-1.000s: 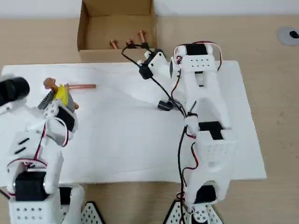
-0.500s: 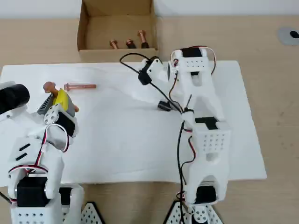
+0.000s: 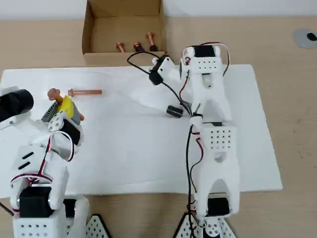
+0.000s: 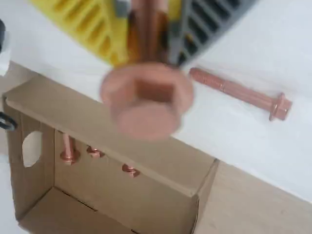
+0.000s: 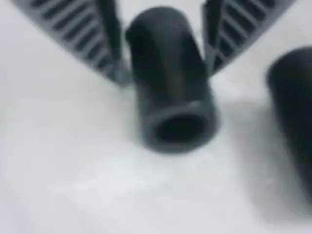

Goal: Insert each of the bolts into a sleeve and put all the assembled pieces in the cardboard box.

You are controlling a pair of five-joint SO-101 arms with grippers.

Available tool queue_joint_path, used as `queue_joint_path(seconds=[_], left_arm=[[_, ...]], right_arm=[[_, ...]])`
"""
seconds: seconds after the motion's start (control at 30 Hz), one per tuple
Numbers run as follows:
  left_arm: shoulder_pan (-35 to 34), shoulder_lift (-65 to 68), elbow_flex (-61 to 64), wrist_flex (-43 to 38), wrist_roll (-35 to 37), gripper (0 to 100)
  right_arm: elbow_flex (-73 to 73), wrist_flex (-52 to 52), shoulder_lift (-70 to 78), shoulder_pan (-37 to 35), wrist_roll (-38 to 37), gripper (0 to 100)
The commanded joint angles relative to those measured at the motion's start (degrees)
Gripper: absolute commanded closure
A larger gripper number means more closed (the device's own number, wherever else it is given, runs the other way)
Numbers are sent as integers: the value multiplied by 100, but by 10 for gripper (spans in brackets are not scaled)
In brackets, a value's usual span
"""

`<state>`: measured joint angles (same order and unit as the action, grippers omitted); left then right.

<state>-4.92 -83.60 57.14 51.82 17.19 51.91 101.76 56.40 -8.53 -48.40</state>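
Gripping flanged copper bolt (image 4: 145, 100) in left jaws, right jaws parted around black tubular sleeve (image 5: 170, 83)

The right arm (image 3: 208, 94) stayed nearly where it was: its wrist end stayed by the box's front wall and its lower white segment shifted slightly away from the near edge of the table (image 3: 287, 99). Its black cable (image 3: 132, 55), which had looped over the box's front wall beside the pieces inside, still looped over that wall. The left gripper (image 3: 58, 101), clamped on a bolt (image 3: 53, 93), eased back slightly toward its own base, carrying the bolt's head a touch farther from the box.
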Motion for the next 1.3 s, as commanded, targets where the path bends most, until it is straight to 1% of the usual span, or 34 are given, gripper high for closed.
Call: queue_joint_path(seconds=[0.0, 0.07, 0.27, 0.5, 0.73, 0.87, 1.03, 1.2, 1.27], left_arm=[[44, -66, -70, -149, -53, 995], [44, -66, -79, -132, -53, 995], [44, -66, -97, -123, -53, 995], [88, -75, -97, -158, -53, 994], [70, -84, -105, -167, -62, 994], [79, -84, -264, -141, -79, 994], [88, -84, -809, -141, -563, 994], [88, -84, -1257, -123, -1011, 994], [88, -84, -1380, -114, -1134, 994]], right_arm=[[48, 70, 295, -215, -97, 972], [57, 70, 295, -215, -97, 989], [75, 70, 127, -207, -79, 988], [426, 70, -1297, -189, 466, 988], [514, 70, -2923, -347, 879, 988], [505, 70, -3820, -593, 1125, 988], [505, 70, -4822, -1209, 1152, 988], [497, 62, -5358, -1701, 1169, 988], [497, 70, -5455, -1763, 1503, 987]])
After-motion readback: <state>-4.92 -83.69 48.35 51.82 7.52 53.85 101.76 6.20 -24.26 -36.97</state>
